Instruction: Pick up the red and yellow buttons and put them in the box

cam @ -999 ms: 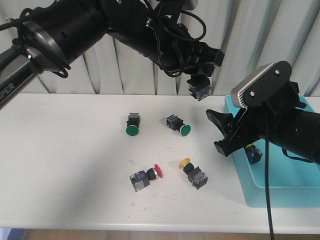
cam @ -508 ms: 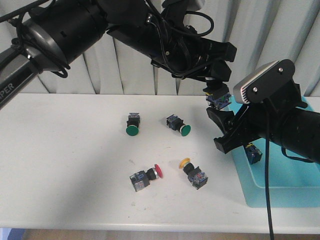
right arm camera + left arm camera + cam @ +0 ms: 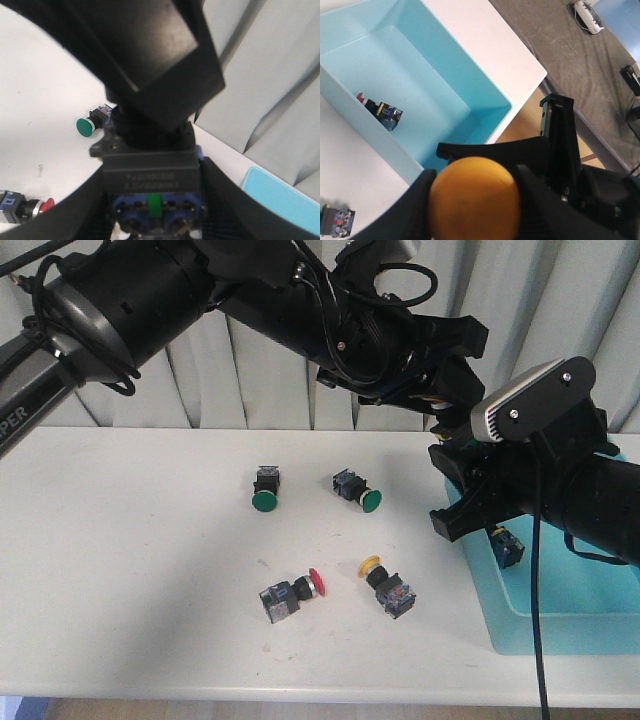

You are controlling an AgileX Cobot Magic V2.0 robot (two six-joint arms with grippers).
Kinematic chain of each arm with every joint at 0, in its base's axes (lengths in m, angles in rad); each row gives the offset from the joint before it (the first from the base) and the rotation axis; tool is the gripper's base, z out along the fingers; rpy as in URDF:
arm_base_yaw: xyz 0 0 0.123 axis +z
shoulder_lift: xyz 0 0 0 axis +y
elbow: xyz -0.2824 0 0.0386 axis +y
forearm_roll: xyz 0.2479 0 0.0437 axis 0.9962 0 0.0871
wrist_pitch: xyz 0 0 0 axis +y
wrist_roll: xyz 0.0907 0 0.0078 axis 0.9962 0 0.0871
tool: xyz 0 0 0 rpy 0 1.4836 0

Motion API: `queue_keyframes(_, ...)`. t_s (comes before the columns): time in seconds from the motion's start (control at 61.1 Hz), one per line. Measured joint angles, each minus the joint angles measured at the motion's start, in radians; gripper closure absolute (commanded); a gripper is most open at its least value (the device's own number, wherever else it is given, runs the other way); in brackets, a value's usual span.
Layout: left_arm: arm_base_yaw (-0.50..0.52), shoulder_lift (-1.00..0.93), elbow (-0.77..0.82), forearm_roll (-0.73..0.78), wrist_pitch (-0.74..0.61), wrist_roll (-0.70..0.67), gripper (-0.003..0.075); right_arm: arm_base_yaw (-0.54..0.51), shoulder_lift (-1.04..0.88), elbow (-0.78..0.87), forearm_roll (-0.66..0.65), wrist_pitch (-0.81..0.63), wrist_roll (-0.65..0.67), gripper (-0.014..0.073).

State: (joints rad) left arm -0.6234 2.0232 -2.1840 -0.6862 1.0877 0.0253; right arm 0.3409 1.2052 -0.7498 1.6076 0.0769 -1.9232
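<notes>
My left gripper (image 3: 441,416) is shut on a yellow button: its orange-yellow cap (image 3: 475,200) fills the space between the black fingers (image 3: 412,210). It hangs over the near rim of the light-blue box (image 3: 560,632), right at my right gripper (image 3: 447,490). The right gripper is shut on the button too, its fingers around the body. In the right wrist view the button's black body (image 3: 150,172) shows between those fingers (image 3: 80,215). One red button (image 3: 377,107) lies inside the box (image 3: 435,85). On the table lie a red button (image 3: 292,595) and another yellow button (image 3: 388,586).
Two green-capped switches (image 3: 265,488) (image 3: 356,490) lie further back on the white table. The box stands at the table's right edge, with floor beyond it. A curtain hangs behind the table. The two arms are very close together above the box's left wall.
My left arm has carried the yellow button to the right and slightly down, from mid-table to my right gripper at the box's rim. My right arm has barely moved.
</notes>
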Motion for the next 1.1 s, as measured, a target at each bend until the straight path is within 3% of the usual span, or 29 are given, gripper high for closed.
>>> queue_keyframes(0.229, -0.01, 0.0, 0.0, 0.012, -0.017, 0.04, 0.0673, 0.0, 0.0, 0.0, 0.008, -0.001, 0.0, 0.0601)
queue_keyframes(0.655, -0.015, 0.0, 0.0, 0.01, -0.031, 0.146, 0.0342, 0.0, 0.0, 0.0, 0.015, -0.017, 0.0, 0.0598)
queue_keyframes(0.77, -0.017, 0.0, 0.0, 0.013, -0.029, 0.161, 0.029, 0.0, 0.0, 0.0, 0.03, -0.043, 0.0, 0.0596)
queue_keyframes(1.097, -0.02, -0.043, 0.0, 0.109, -0.024, 0.168, 0.0297, 0.0, 0.0, 0.0, 0.07, -0.192, 0.0, 0.0596)
